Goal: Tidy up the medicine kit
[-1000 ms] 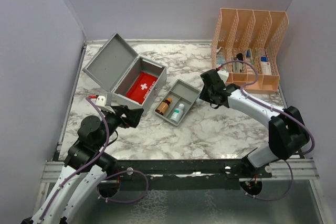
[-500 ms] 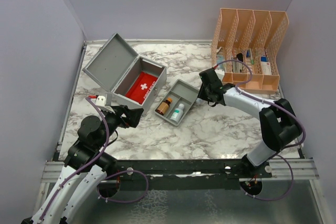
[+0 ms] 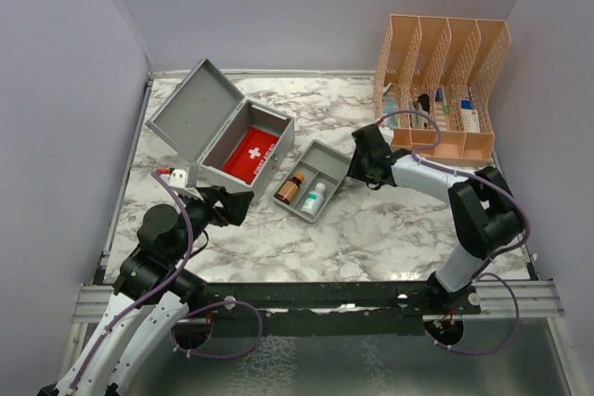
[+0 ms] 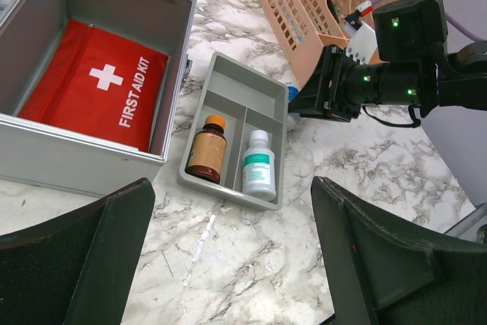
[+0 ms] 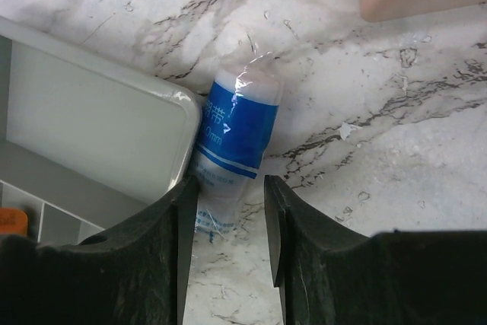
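Medicine kit (image 3: 190, 116) open, left of right claw (image 5: 225, 211); red pouch (image 4: 95, 85) inside. Tray (image 4: 245, 87) holds brown bottle (image 4: 206, 150), white bottle (image 4: 259, 167). Right claw straddles blue roll (image 5: 234, 129), grip unclear; left claw (image 4: 232, 188) apart.

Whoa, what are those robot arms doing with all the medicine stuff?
They're tidying the medicine kit, an open grey case. The right gripper is down over a blue-and-white roll lying on the table right beside the grey tray, one finger on each side; I can't tell if it's squeezing yet. The left gripper hangs open, holding nothing. A red first-aid pouch lies in the case, and a brown bottle and a white bottle lie in the tray.
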Motion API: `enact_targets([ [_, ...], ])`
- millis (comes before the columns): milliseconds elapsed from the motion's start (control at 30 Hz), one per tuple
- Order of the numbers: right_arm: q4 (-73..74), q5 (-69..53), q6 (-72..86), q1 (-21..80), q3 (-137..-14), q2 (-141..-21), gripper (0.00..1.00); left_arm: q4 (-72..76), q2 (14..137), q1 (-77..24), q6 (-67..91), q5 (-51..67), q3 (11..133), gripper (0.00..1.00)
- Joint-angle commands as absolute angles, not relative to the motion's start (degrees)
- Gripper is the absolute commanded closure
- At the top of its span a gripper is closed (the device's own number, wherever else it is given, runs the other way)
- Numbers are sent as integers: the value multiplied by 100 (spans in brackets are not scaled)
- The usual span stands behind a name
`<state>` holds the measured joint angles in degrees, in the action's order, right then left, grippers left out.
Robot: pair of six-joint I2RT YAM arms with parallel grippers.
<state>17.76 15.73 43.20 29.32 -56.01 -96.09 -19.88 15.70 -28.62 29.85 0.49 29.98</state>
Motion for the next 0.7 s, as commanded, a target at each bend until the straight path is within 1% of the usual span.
enact_targets([
  [0,1531,1259,4274,2833,-5482,-9834,59,-1983,1617,-2874,2982,-30,3025,12],
  [133,1507,1212,4325,2778,-5410,-9785,62,-1982,1625,-2874,2976,-45,3030,12],
  [200,1467,1164,4313,2748,-5370,-9731,66,-1973,1634,-2874,2969,-48,3032,12],
  [300,1477,1193,4276,2725,-5336,-9587,75,-1975,1643,-2873,2962,-48,3031,12],
  [433,1521,1328,4016,2725,-5318,-9243,81,-1969,1635,-2875,2963,-51,3027,12],
  [567,1500,1355,3355,2724,-5381,-8868,83,-1957,1649,-2874,2964,-39,3027,12],
  [667,1247,925,2473,2725,-5432,-8695,82,-1932,1665,-2874,2966,-11,3017,12],
])
